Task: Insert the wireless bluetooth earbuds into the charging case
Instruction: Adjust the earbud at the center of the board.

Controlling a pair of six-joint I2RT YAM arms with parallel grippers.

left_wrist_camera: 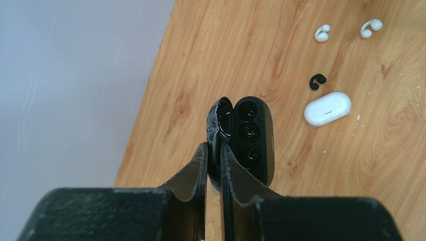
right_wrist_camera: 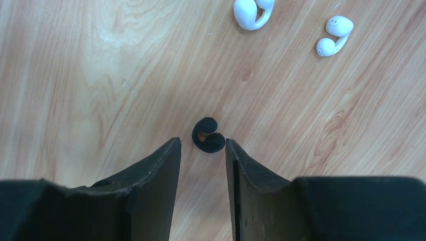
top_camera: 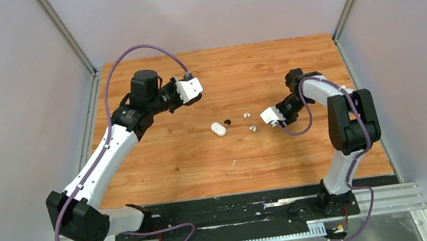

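Note:
My left gripper (left_wrist_camera: pixel 213 146) is shut on the rim of an open black charging case (left_wrist_camera: pixel 251 135) and holds it above the table's far left (top_camera: pixel 194 91). A closed white case (left_wrist_camera: pixel 327 108) lies mid-table (top_camera: pixel 218 128), with one black earbud (left_wrist_camera: pixel 317 81) beside it (top_camera: pixel 227 121). Two white earbuds (right_wrist_camera: pixel 252 11) (right_wrist_camera: pixel 334 35) lie to its right (top_camera: pixel 247 115) (top_camera: pixel 253 129). My right gripper (right_wrist_camera: pixel 202 143) is open and low over the table (top_camera: pixel 270 115). A second black earbud (right_wrist_camera: pixel 207 135) lies just ahead of its fingertips, touching neither; it is hidden in the top view.
The wooden table (top_camera: pixel 160 159) is bounded by grey walls on the left, right and back. A black strip and the arm bases run along the near edge (top_camera: pixel 242 208).

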